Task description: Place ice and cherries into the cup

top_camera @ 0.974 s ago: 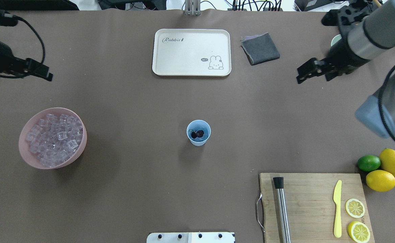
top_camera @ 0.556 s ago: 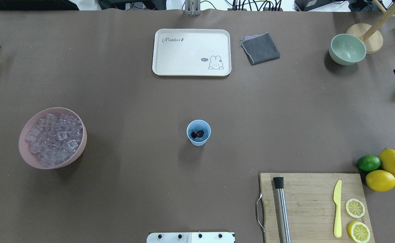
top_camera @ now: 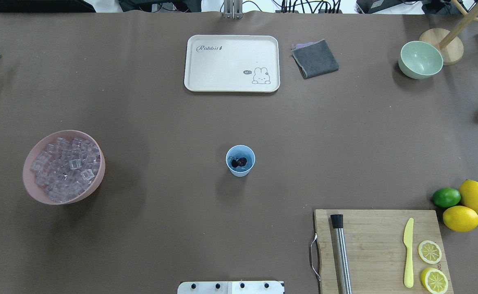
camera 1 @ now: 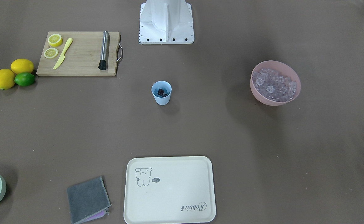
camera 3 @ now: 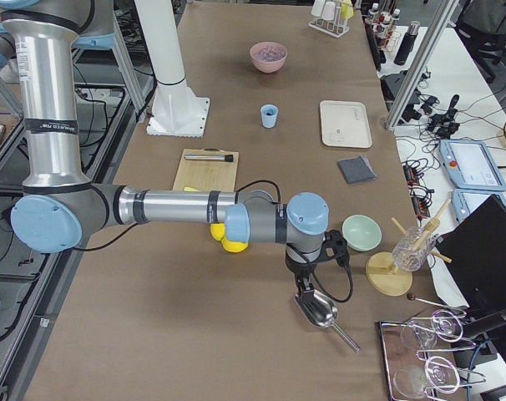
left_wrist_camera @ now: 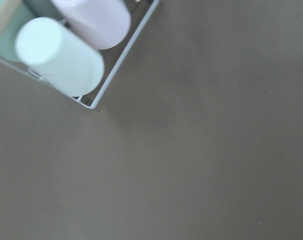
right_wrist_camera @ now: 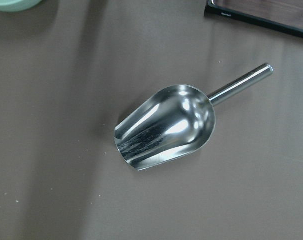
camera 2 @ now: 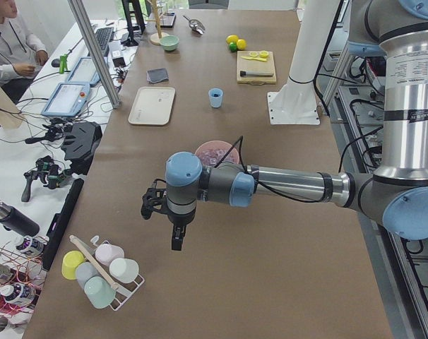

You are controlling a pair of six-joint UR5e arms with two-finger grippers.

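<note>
The light-blue cup (top_camera: 240,160) stands upright mid-table, also seen from the front (camera 1: 161,92). The dark cherries (top_camera: 239,162) lie inside it. The ice (top_camera: 65,165) fills a pink bowl (top_camera: 30,185) on the robot's left. Neither gripper shows in the overhead or front view. In the exterior left view my left gripper (camera 2: 176,239) hangs over bare table near a cup rack (camera 2: 101,272), far from the cup. In the exterior right view my right gripper (camera 3: 306,282) hovers well above a metal scoop (right_wrist_camera: 166,125). I cannot tell whether either is open or shut.
A cream tray (top_camera: 231,63), grey cloth (top_camera: 315,58) and pale green bowl (top_camera: 421,59) line the far side. A cutting board (top_camera: 380,249) carries a metal rod, a yellow knife and lemon slices, with lemons (top_camera: 461,218) and a lime beside it.
Both arms have swung outward and left the overhead view, uncovering the green bowl and the wooden stand. The cup, cherries and bowl of ice have not moved.
</note>
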